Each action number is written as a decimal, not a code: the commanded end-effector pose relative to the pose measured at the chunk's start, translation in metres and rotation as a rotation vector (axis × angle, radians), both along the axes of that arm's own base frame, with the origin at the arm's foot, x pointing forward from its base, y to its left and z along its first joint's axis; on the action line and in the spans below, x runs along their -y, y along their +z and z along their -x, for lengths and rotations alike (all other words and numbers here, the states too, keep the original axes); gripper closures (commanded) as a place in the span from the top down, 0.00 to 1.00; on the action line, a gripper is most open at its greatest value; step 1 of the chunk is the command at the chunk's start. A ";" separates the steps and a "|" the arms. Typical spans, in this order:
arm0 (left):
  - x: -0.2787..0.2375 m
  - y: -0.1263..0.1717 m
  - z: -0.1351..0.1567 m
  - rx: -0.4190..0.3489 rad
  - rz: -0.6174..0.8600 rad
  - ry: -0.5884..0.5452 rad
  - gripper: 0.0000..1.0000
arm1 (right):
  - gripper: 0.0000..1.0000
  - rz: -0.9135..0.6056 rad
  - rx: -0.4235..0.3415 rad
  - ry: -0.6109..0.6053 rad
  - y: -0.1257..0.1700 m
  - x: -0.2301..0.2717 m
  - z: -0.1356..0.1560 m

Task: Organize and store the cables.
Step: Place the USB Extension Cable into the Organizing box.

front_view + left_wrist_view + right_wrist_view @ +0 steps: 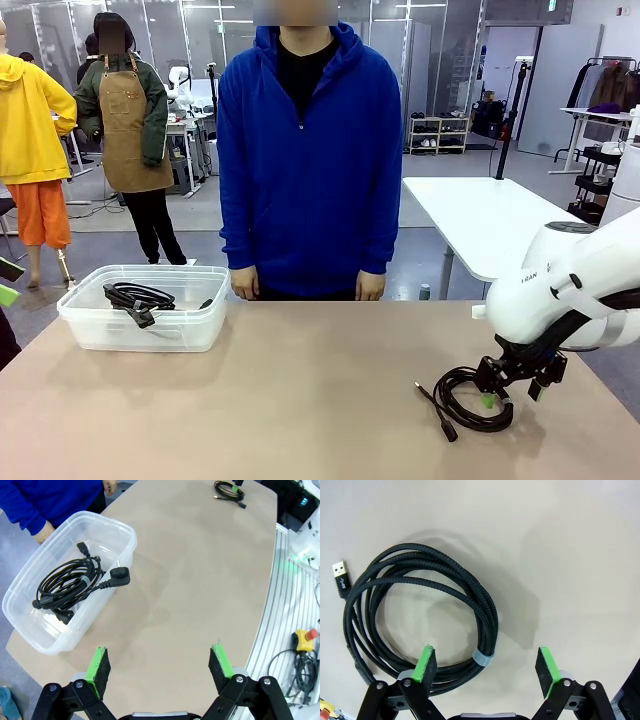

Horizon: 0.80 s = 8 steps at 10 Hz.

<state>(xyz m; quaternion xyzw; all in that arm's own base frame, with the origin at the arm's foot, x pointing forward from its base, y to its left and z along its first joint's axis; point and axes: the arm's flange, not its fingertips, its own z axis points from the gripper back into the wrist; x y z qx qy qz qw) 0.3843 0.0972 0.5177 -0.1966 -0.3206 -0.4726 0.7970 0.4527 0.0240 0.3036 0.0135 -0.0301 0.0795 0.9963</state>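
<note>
The table (300, 400) is carrying a clear bin (100, 335), which is holding coiled cables (67, 587), one with a two-pin plug. Well apart from the bin, the right pincer (487, 667) is straddling a braided cable coil (420, 620) with jaws apart, hiding part of its edge. The left pincer (160, 667) is gaping, holding nothing.

Table (300, 390) middle bare; bin (100, 335) at left.

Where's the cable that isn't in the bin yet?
The braided cable lies coiled on the table's right near side in the front view, directly under the right end effector, far from the bin at the left.
</note>
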 end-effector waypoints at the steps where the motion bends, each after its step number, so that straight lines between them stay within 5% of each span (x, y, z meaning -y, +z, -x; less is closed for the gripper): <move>1: 0.001 0.001 0.002 -0.005 -0.009 0.018 1.00 | 0.89 0.029 0.008 -0.045 -0.004 -0.004 -0.003; 4: 0.001 0.001 0.002 -0.005 -0.009 0.018 1.00 | 0.00 0.018 0.009 -0.056 -0.005 -0.002 -0.005; 8: 0.001 0.001 0.002 -0.005 -0.009 0.018 1.00 | 0.00 0.004 0.031 -0.087 -0.001 0.003 -0.005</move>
